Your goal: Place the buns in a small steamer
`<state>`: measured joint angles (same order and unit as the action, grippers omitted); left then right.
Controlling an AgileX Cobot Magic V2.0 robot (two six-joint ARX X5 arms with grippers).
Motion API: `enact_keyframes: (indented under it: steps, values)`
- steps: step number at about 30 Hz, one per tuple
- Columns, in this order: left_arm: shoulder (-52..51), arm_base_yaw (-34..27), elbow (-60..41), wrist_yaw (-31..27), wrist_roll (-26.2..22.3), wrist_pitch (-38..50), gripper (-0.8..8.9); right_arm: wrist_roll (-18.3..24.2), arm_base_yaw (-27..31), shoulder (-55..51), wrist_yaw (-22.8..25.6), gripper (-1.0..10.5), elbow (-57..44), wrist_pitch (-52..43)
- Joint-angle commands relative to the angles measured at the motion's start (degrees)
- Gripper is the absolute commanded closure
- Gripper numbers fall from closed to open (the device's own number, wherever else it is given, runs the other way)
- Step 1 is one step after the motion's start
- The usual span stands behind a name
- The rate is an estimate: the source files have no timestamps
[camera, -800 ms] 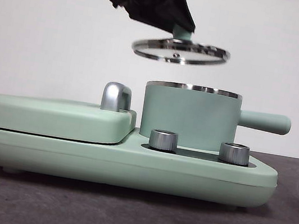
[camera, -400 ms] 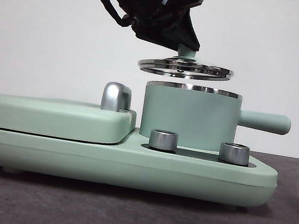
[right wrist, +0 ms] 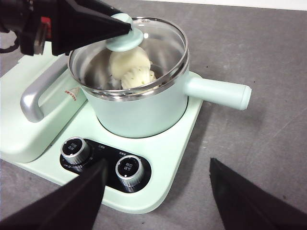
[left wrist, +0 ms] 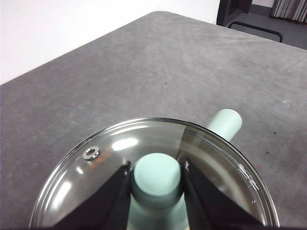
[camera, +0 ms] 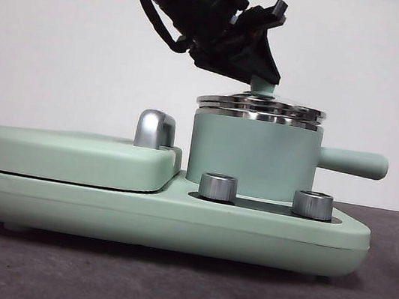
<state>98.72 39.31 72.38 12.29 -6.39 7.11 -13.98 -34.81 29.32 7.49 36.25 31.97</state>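
The left gripper (camera: 262, 77) was clamped on the green knob (left wrist: 157, 174) of the glass lid (camera: 261, 107), which sat on or just above the steel rim of the small steamer (camera: 251, 158); the front view did not show whether it was fully seated. Through the glass, the buns (right wrist: 130, 69) lay inside the pot, the ridged one visible against the smooth one. The steamer stood on the mint-green cooker base (camera: 173, 217) on the desk (camera: 177, 290), its side handle (camera: 353, 162) pointing to 3 o'clock in the front view. The right gripper (right wrist: 158, 191) waited apart, jaws spread, holding nothing. Judging by this, the closing step was in hand; next would be letting go of the knob and lifting clear.
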Motion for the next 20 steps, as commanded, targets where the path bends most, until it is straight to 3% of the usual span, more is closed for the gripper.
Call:
enact_keyframes:
  steps: [1, 20]
  values:
    - [0.9, 0.5, 2.45, 0.28, 0.02, 2.38, 7.99, -0.61, -0.42, 0.17, 0.11, 6.2, 0.39, -0.35]
    - [2.16, 0.46, 2.47, -0.37, -0.63, 2.19, 7.99, -0.61, -0.42, 0.17, 0.15, 6.2, 0.39, -0.35]
